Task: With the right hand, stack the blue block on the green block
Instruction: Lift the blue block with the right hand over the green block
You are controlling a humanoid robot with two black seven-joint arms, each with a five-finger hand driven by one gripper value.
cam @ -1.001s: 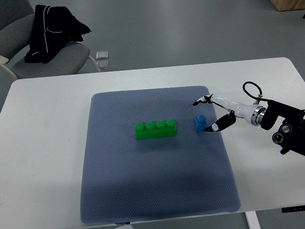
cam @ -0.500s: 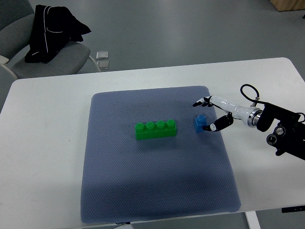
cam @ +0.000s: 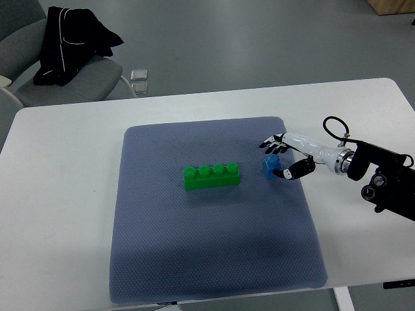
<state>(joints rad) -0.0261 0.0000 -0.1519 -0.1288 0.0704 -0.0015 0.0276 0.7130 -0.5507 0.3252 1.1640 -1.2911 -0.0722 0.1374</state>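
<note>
One arm is in view, the right one, coming in from the right edge over the white counter [cam: 58, 194]. Nearest the camera lies the front stretch of a blue-grey mat [cam: 214, 253], which covers the middle of the counter and carries both blocks. At the near right, the dark wrist housing of the arm [cam: 382, 181] sits over the bare counter beside the mat, with a black cable loop above it.

Further in, the right hand [cam: 285, 157] reaches leftward over the mat's right part. Its fingers [cam: 269, 144] are spread, the upper ones pointing left just beyond the blue block [cam: 271, 166], while the dark-tipped thumb lies just on the block's near right side. The hand brackets the block from two sides; whether any tip actually touches it cannot be told from this view. The blue block stands on the mat, small, with its studs up.

Left of it, apart by a clear gap of mat, the green block [cam: 211, 176] lies lengthwise on the mat's centre, four studs in a row on top, nothing on it.

Beyond the mat the counter's far edge runs across, and past it is grey floor. On the floor near the counter's far left sit two small clear objects [cam: 139, 80]. At the far left corner a grey chair [cam: 71, 81] holds a black garment [cam: 68, 40] draped over its seat and back.
</note>
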